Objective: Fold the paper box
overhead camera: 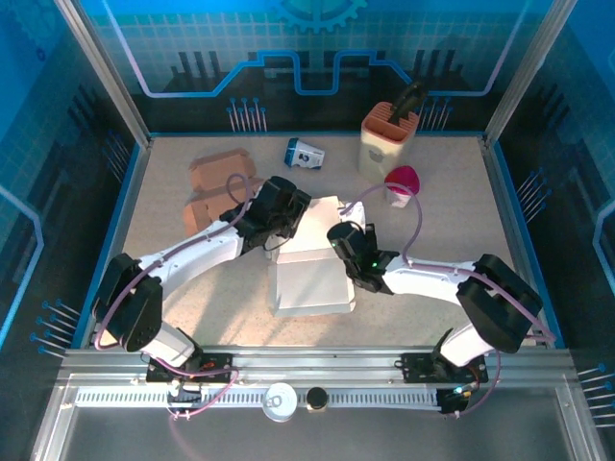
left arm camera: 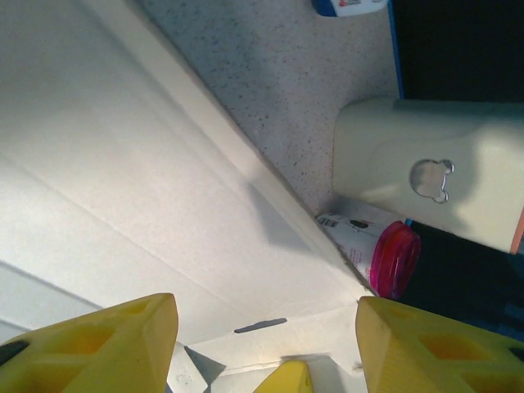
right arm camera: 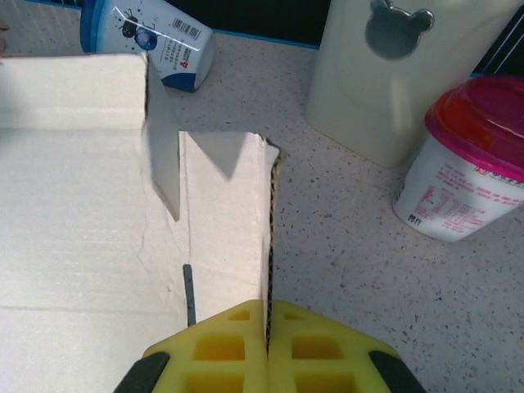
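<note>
- The paper box (overhead camera: 309, 261) lies in the middle of the table (overhead camera: 183, 307), white, partly unfolded, with both my arms reaching over its far end.
- My right gripper (right arm camera: 268, 315) is pressed together on the box. Its yellow fingers (right arm camera: 221, 344) pinch the raw corrugated edge of a flap on the box's right side.
- That flap stands upright between the pads. Another short flap rises just to its left, and the flat white panel spreads out beyond that.
- My left gripper (left arm camera: 266, 327) is partly open. One yellow finger (left arm camera: 106, 344) sits at the left of the wrist view and the other at the right, with the box's white panel and a corner slot showing in the gap between them.
- I cannot tell whether the left fingers touch the cardboard.
- From above, the left gripper sits at the far left corner of the box and the right gripper at the far right edge, near each other.
- A pink-lidded cup (right arm camera: 463, 172) stands on the table just right of the pinched flap, apart from the box.
- A cream holder (right arm camera: 393, 74) stands behind the cup, near the back wall.
- A blue-and-white packet (overhead camera: 305, 153) lies on its side beyond the box.
- A brown box (overhead camera: 219, 182) sits at the far left, beside my left arm.
</note>
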